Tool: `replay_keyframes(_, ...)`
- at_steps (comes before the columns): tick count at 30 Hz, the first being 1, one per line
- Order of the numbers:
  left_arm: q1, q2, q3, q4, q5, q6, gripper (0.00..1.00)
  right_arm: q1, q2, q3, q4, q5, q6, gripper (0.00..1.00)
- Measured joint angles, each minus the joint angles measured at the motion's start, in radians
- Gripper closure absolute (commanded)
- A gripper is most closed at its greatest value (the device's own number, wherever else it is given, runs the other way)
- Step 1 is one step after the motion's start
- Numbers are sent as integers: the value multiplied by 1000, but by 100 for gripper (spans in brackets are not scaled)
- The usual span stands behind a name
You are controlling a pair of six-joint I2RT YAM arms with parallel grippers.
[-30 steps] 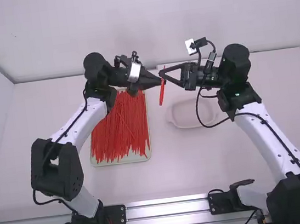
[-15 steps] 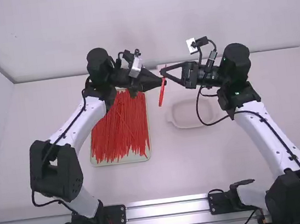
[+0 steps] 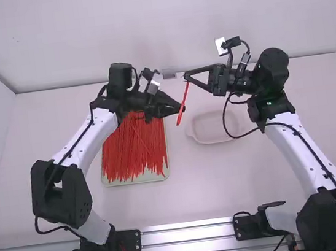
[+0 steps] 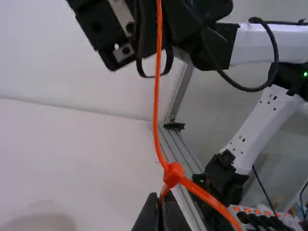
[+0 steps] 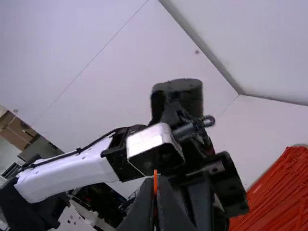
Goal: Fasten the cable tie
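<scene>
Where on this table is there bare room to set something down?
The table is bare in front of the dish toward the arm bases, and left of the tray. It is crowded over the tray's far corner beside the dish, where the left pincer and right pincer hold the tie.

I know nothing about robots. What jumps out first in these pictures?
A single red cable tie hangs in the air over the table's far middle, pinched between the left gripper and the right gripper, which meet almost tip to tip. Below the left arm, a bright pile of red ties fills a tray. A white dish sits just right of the tray.
</scene>
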Motion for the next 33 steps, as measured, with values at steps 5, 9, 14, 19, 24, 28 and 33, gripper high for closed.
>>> replay_keyframes(5, 0, 0, 0, -206, 27, 220, 98, -3, 0, 0, 59, -18, 34, 100)
replay_keyframes(9, 1, 0, 0, -324, 35, 376, 98, -13, 0, 0, 101, -29, 68, 100)
replay_keyframes(14, 1, 0, 0, -407, 35, 492, 98, -48, 0, 0, 159, -47, 114, 100)
replay_keyframes(19, 1, 0, 0, -448, 35, 554, 98, -72, 0, 0, 210, -61, 153, 100)
replay_keyframes(24, 1, 0, 0, -456, 35, 579, 98, -81, 0, 0, 213, -61, 180, 100)
replay_keyframes(28, 1, 0, 0, -455, 35, 589, 98, -81, 0, 0, 214, -61, 189, 100)
replay_keyframes(33, 1, 0, 0, -455, 35, 592, 98, -81, 0, 0, 214, -58, 194, 100)
